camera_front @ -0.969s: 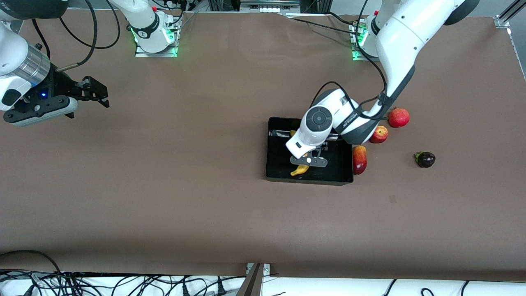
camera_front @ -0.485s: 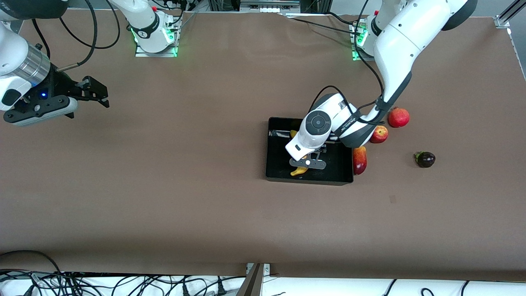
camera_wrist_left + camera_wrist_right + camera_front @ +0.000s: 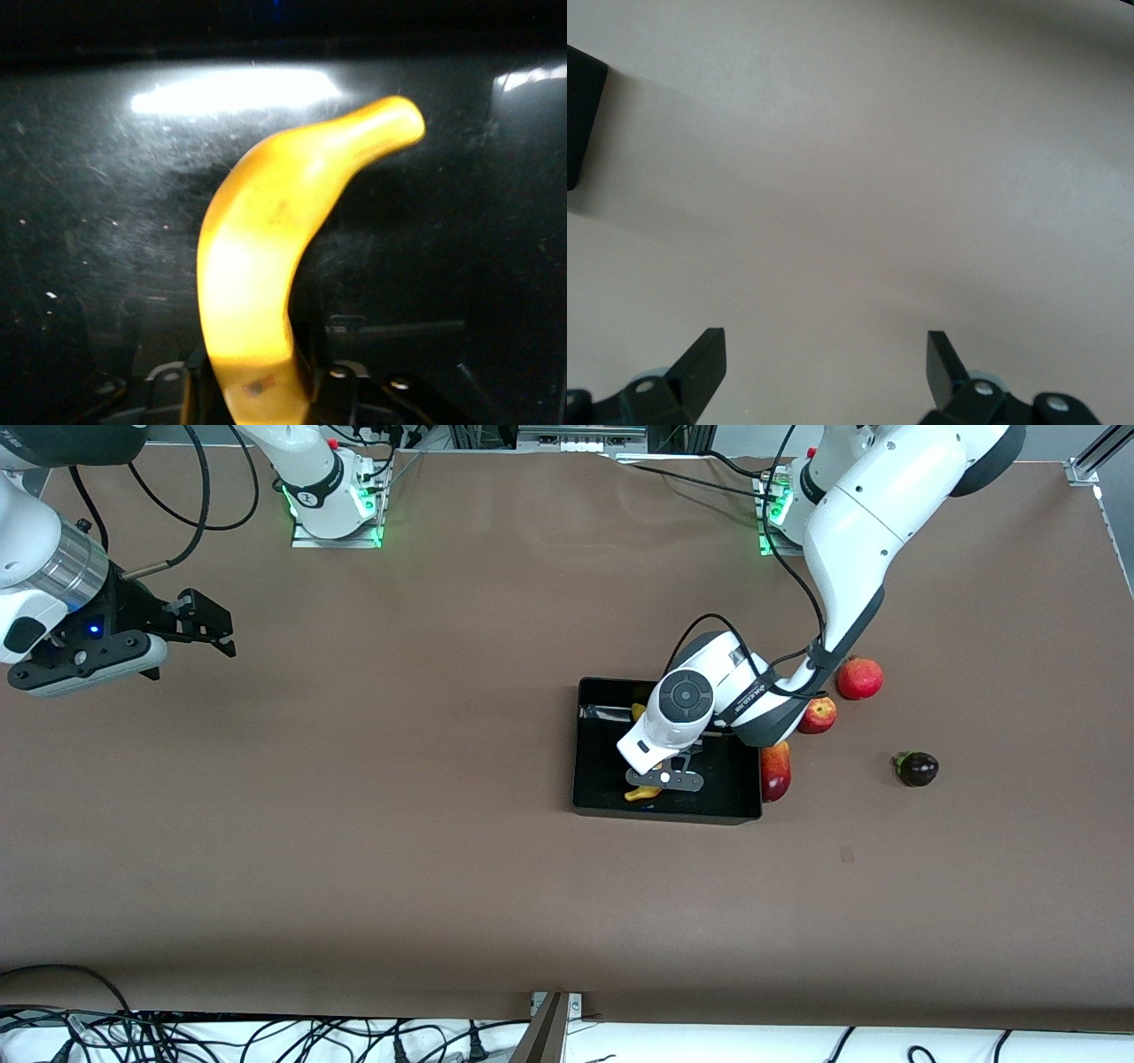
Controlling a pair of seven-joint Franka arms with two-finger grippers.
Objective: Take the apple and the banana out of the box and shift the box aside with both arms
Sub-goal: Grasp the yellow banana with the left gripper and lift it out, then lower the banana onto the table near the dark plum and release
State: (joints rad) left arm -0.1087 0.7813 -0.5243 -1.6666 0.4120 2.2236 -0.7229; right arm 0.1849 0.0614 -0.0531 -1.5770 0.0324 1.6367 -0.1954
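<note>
The left gripper (image 3: pixel 663 778) is lowered into the box (image 3: pixel 594 779), jaws apparently drawn in against the banana (image 3: pixel 266 266), which lies on the box floor directly beneath it. The banana is light, smooth-skinned and curved, and soft enough to bruise; grip across its thick mid-section with moderate force. The apple (image 3: pixel 817 715) rests on the table outside the box, beside this arm's forearm. The right gripper (image 3: pixel 824 372) waits, jaws spread and empty, over bare table (image 3: pixel 859 177).

The left gripper (image 3: pixel 663 778), low in the black box (image 3: pixel 594 797) right of the front view's centre, has sunk lower and closed its fingers around the yellow banana (image 3: pixel 266 266), covering more of it.
</note>
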